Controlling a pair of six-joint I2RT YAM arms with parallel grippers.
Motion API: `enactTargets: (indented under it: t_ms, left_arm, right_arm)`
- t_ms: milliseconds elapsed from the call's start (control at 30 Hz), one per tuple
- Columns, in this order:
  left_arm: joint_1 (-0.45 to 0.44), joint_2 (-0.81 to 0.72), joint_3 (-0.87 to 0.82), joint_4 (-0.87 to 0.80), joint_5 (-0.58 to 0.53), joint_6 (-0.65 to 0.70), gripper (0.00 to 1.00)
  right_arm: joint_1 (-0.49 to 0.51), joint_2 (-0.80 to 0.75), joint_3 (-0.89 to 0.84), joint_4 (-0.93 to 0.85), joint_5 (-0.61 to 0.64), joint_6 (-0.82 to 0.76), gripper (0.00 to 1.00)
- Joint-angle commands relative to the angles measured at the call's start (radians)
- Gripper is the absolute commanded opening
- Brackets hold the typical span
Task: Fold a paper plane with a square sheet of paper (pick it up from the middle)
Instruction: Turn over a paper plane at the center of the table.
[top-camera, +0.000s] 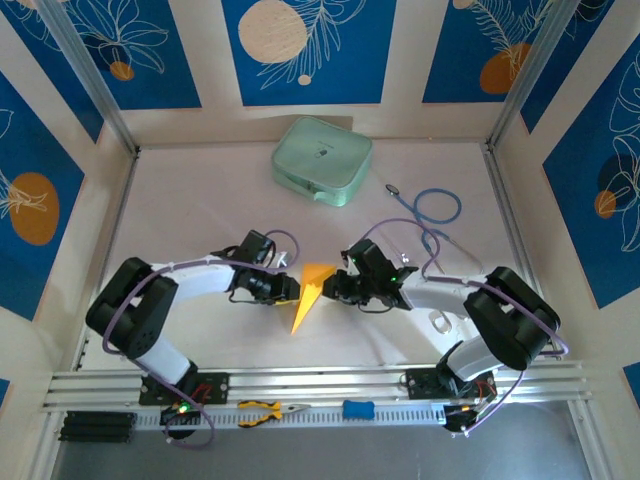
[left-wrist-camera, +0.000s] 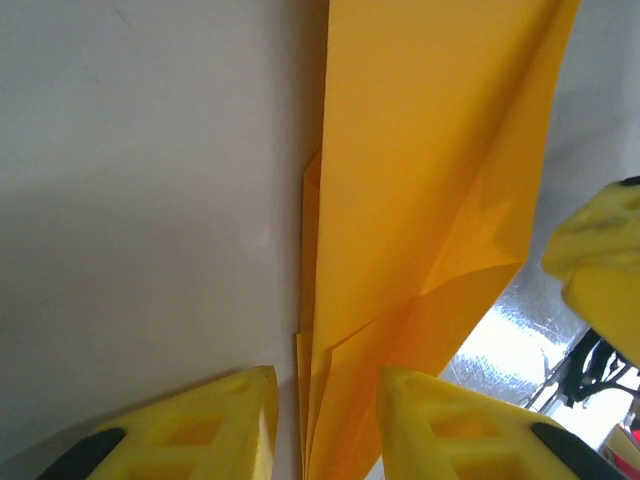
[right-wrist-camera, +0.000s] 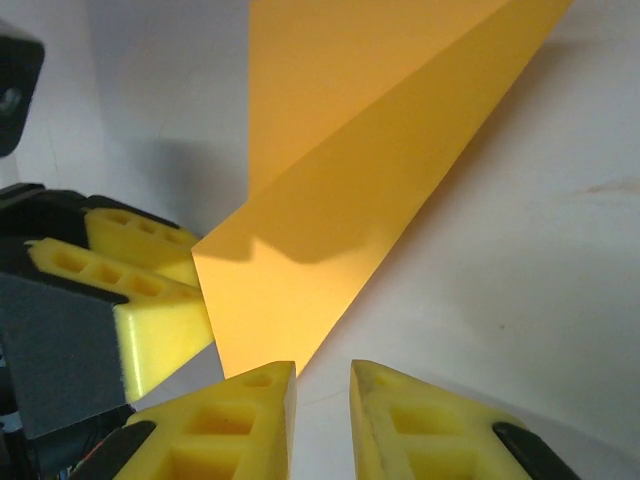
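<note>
Two pincers meet at the narrow, creased orange-yellow paper plane (left-wrist-camera: 430, 150) lying between them on the white desk (left-wrist-camera: 120, 200): left pincer (left-wrist-camera: 325, 380) slightly parted astride its folded edge, right pincer (right-wrist-camera: 322, 368) parted, empty, beside it. Folding is still under way

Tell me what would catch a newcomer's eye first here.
The bright orange-yellow paper plane sits mid-table, its narrow tip toward the near edge. The left hand and the right hand flank it closely, both slightly open. Behind them, a pale green case rests near the back wall.
</note>
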Motion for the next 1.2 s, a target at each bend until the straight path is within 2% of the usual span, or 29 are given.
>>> enactTargets:
  t_ms: [0, 267, 433, 767, 1067, 1167]
  left_arm:
    - [0.008, 0.04, 0.024, 0.028, 0.071, 0.027, 0.32]
    - [0.007, 0.072, 0.024, 0.037, 0.125, 0.038, 0.32]
    - [0.006, 0.078, 0.016, 0.059, 0.158, 0.036, 0.28]
    - [-0.001, 0.103, 0.004, 0.106, 0.208, 0.018, 0.25]
    - [-0.008, 0.074, -0.003, 0.125, 0.214, 0.003, 0.07]
    - [-0.011, 0.007, -0.014, 0.086, 0.121, -0.01, 0.03]
  right_arm:
    - [0.017, 0.028, 0.011, 0.014, 0.007, 0.032, 0.23]
    - [0.043, 0.101, 0.041, 0.048, -0.023, 0.043, 0.23]
    - [0.054, 0.129, 0.024, 0.112, -0.037, 0.074, 0.17]
    - [0.065, 0.163, 0.01, 0.163, -0.052, 0.102, 0.16]
    - [0.059, 0.127, -0.014, 0.161, -0.035, 0.111, 0.17]
    - [0.057, 0.075, -0.03, 0.115, 0.014, 0.118, 0.18]
